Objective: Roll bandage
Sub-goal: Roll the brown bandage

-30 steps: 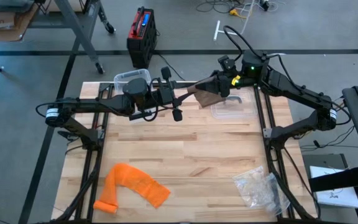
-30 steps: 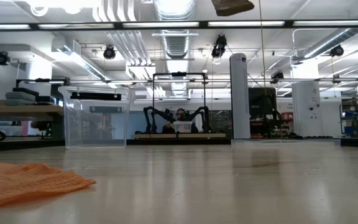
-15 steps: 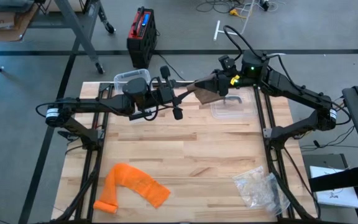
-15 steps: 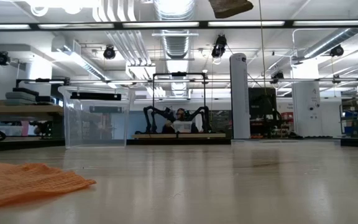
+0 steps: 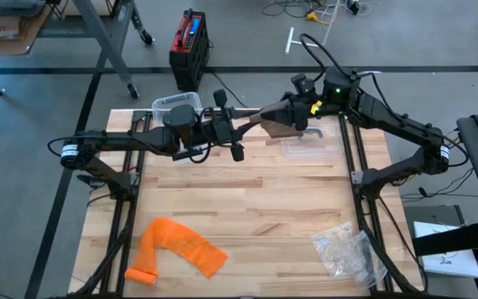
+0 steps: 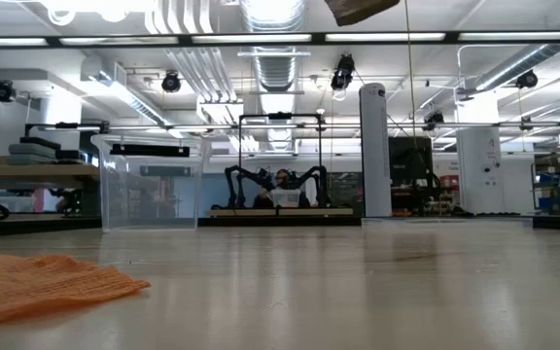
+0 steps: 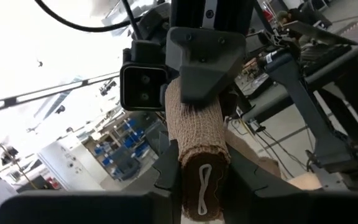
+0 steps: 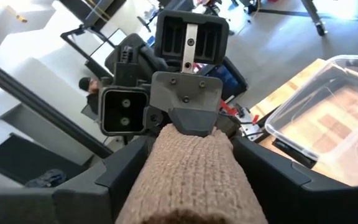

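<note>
Brown bandage [image 5: 279, 124]: I held it stretched above the wooden table [image 5: 247, 208].
Left gripper [image 5: 241, 127]: pinched its narrow end.
Right gripper [image 5: 286, 112]: clamped its rolled end.

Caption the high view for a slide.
Left gripper and right gripper hold a tan bandage between them above the wooden table.

Low view: bandage [image 6: 360, 9] cut off by top edge at 12 o'clock, grippers out of frame. Orange cloth [image 6: 37, 282] clipped at 8 o'clock. Right wrist view: bandage's near end runs off the bottom (roll fills the lower middle of the frame). Person [image 6: 282, 182] too small.
</note>
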